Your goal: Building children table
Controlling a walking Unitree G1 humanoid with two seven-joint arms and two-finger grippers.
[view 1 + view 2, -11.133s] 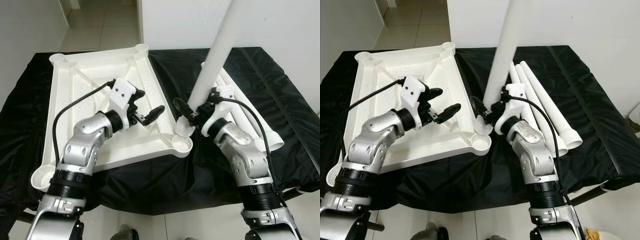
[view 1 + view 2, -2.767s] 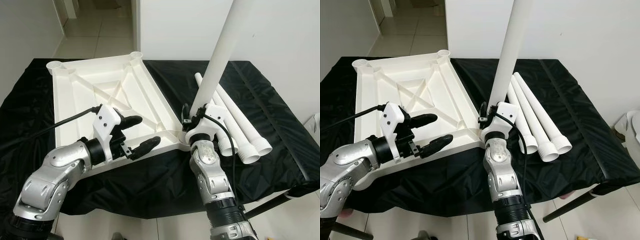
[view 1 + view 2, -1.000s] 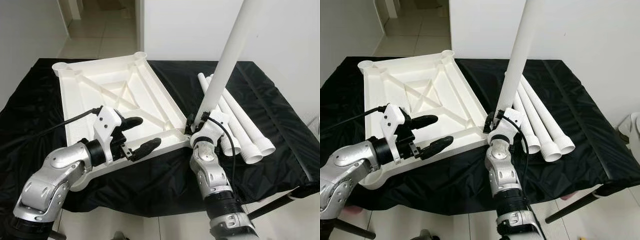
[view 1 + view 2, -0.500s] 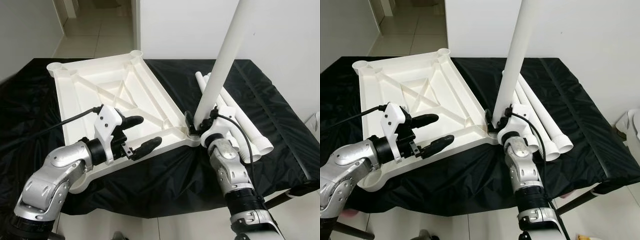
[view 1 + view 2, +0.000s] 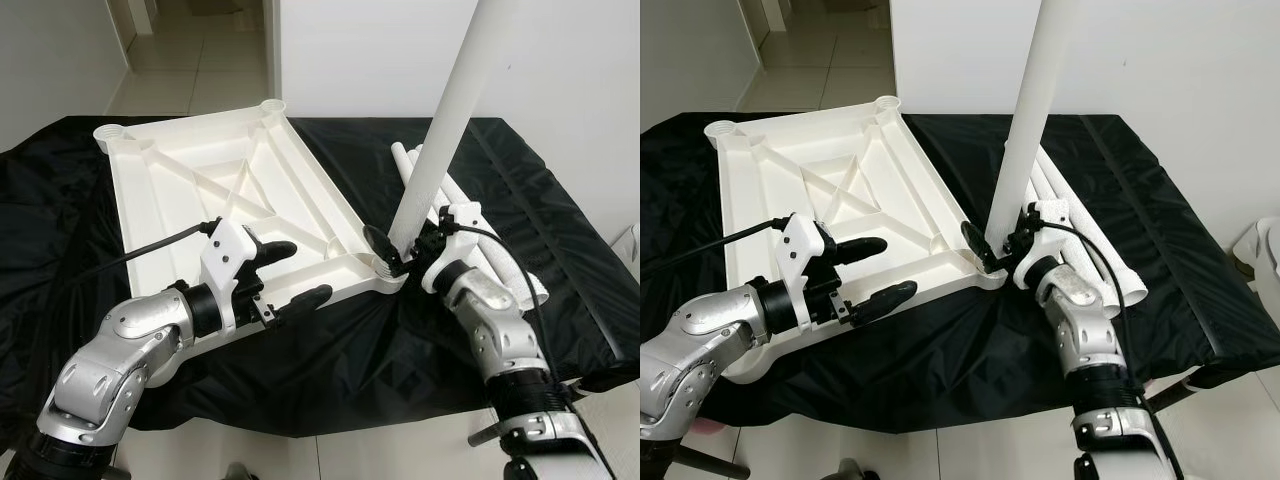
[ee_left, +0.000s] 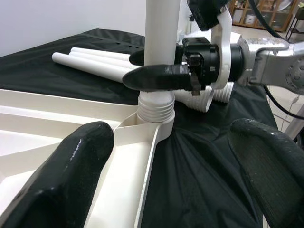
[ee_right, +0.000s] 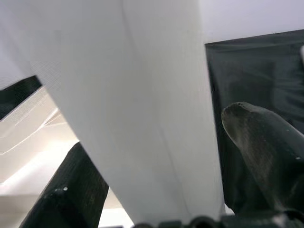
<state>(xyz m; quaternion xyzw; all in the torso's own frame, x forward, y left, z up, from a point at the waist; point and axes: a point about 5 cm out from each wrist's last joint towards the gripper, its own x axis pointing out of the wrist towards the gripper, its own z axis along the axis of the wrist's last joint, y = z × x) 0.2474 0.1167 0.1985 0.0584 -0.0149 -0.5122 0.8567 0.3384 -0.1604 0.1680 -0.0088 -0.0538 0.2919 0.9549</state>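
— So, what does everything rest on?

— A black cloth-covered work surface (image 5: 560, 200) spans the frame. Behind it, a white wall (image 5: 350, 60) fills the top centre and right, and a pale tiled floor (image 5: 190, 60) runs off through an opening at the upper left.

— And the table parts?

— The white plastic ribbed tabletop panel (image 5: 190, 190) lies underside up across the left and centre. A long white plastic leg tube (image 5: 445, 130) stands tilted in the round socket at the panel's corner just right of centre, its ribbed end touching the socket, its top leaving the upper edge. Three spare white leg tubes (image 5: 1110, 255) lie side by side on the cloth to the right.

— How are the arms set?

— The right gripper (image 5: 398, 250) reaches in from the lower right, forearm angled up to the left, its black fingers (image 7: 266, 147) open around the tube just above the socket. The left gripper (image 5: 295, 275) comes from the lower left, elbow bent, hovering over the panel's near edge; its fingers (image 6: 76, 166) are spread wide apart, holding nothing.
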